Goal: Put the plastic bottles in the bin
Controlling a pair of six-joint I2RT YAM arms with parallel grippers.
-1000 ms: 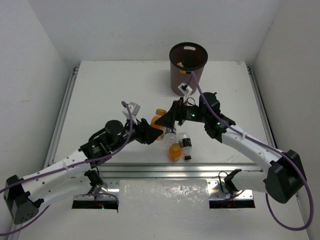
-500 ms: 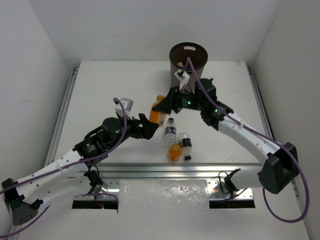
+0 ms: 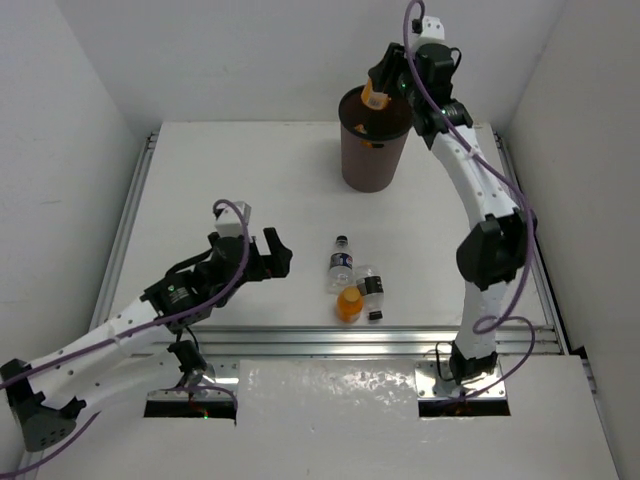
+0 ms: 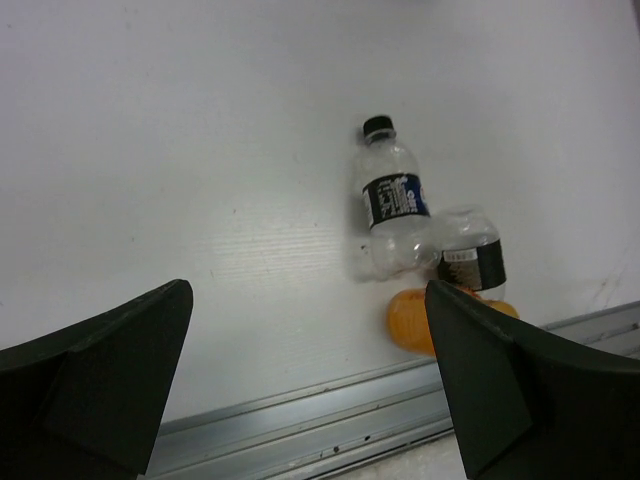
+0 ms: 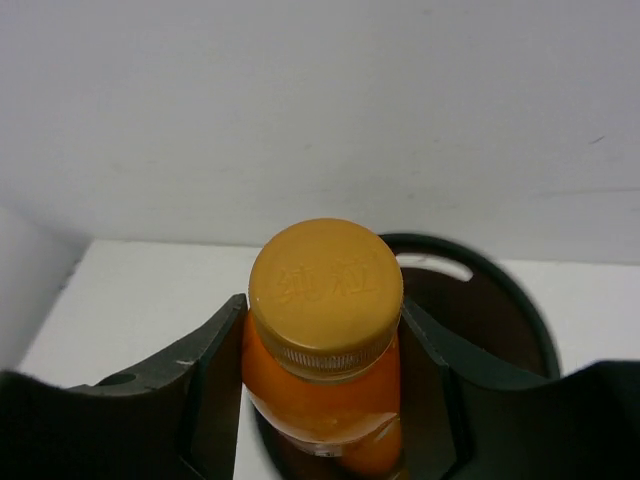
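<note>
My right gripper [image 3: 383, 88] is shut on an orange bottle [image 3: 373, 96] and holds it high over the rim of the dark brown bin [image 3: 372, 165]. In the right wrist view the orange bottle [image 5: 325, 390] stands cap-up between the fingers, with the bin [image 5: 505, 300] below it. Two clear bottles with dark caps [image 3: 341, 264] [image 3: 371, 287] and another orange bottle [image 3: 349, 304] lie near the table's front edge. My left gripper [image 3: 277, 253] is open and empty, to the left of them. The left wrist view shows these bottles [image 4: 392, 205] [image 4: 470, 255] [image 4: 415, 320] ahead of the open left gripper [image 4: 305, 300].
An aluminium rail [image 3: 350, 340] runs along the table's front edge, just below the lying bottles, and shows as a rail [image 4: 330, 415] in the left wrist view. Another rail [image 3: 130, 225] lines the left side. White walls enclose the table on three sides.
The left gripper let go of the orange bottle, opened wide and drew back to the left. The right gripper closed on that bottle and carried it up over the bin.
</note>
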